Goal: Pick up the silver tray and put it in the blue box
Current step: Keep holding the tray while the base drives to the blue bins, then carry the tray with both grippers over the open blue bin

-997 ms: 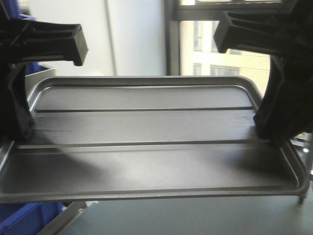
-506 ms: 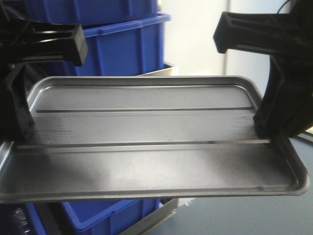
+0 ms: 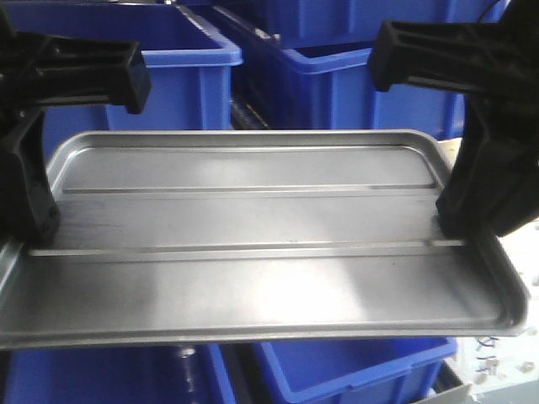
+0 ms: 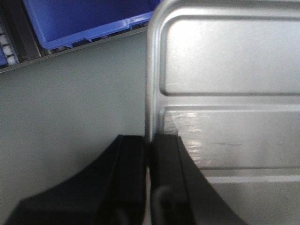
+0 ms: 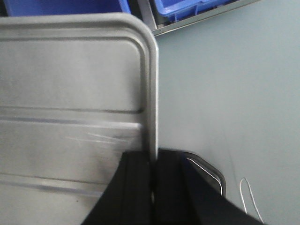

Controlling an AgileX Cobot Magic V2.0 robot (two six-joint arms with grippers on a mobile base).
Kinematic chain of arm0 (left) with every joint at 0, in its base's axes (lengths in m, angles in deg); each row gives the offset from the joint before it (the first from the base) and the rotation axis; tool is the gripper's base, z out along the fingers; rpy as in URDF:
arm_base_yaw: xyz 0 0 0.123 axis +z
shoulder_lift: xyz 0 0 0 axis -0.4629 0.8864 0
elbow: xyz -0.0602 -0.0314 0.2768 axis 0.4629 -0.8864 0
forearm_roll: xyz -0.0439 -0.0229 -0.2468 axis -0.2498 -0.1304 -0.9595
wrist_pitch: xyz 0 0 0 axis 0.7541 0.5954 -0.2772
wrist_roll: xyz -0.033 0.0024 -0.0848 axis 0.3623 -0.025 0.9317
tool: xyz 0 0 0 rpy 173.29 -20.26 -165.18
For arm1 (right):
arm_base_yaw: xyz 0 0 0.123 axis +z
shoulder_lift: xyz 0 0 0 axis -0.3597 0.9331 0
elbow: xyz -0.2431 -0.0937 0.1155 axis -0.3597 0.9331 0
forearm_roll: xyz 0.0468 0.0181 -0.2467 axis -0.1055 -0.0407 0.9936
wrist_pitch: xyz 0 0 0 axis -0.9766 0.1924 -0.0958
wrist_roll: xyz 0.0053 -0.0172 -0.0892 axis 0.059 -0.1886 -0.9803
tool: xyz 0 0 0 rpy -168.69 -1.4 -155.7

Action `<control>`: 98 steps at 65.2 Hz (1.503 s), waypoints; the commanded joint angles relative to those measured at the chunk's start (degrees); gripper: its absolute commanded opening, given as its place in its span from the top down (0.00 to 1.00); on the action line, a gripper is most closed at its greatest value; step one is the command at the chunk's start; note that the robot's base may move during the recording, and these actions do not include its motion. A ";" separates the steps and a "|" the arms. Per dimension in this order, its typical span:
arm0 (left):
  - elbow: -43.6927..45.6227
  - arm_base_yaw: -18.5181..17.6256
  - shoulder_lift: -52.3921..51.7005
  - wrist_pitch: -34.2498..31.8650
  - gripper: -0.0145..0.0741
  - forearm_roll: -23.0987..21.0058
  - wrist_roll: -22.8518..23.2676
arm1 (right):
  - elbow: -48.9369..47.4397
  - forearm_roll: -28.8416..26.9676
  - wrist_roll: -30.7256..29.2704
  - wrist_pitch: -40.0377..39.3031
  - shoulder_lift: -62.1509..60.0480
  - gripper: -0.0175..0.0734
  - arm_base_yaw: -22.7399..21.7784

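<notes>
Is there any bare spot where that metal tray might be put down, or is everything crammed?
Bare grey floor lies left of the silver tray, bordered by blue boxes and the left gripper. More of it lies to the tray's right, beyond the right gripper. Ahead, in the front view, the boxes stand crowded edge to edge.

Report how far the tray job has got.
Done: the silver tray is off the table, left gripper and right gripper clamped on its end rims. In hand: it hangs level before the blue box. Left: lower it inside, release.
</notes>
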 commanded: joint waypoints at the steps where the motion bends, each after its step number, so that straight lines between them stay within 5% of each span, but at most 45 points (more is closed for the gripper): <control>1: 1.40 -0.34 -1.58 -0.43 0.85 1.43 0.44 | -1.45 1.49 -0.26 -2.10 -1.45 0.75 -0.01; 98: 1.40 -0.34 -1.58 -0.43 0.85 1.43 0.44 | -1.45 1.49 -0.26 -2.10 -1.45 0.75 -0.01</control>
